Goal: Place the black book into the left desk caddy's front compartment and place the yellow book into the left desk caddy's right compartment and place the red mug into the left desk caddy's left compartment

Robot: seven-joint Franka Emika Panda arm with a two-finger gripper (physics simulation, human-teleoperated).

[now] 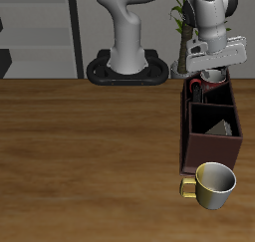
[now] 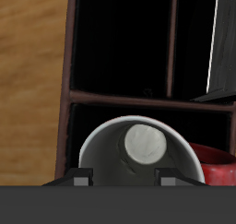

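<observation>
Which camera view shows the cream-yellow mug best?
The exterior view. There the cream-yellow mug shows whole: upright on the table, with its open top and its handle in sight, close to the desk caddy. The wrist view shows nothing of it; it looks down into the caddy's cells.

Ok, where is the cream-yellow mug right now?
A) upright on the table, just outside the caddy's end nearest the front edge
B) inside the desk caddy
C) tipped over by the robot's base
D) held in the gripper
A: the cream-yellow mug stands upright on the table, just outside the desk caddy, toward the front edge.
</observation>
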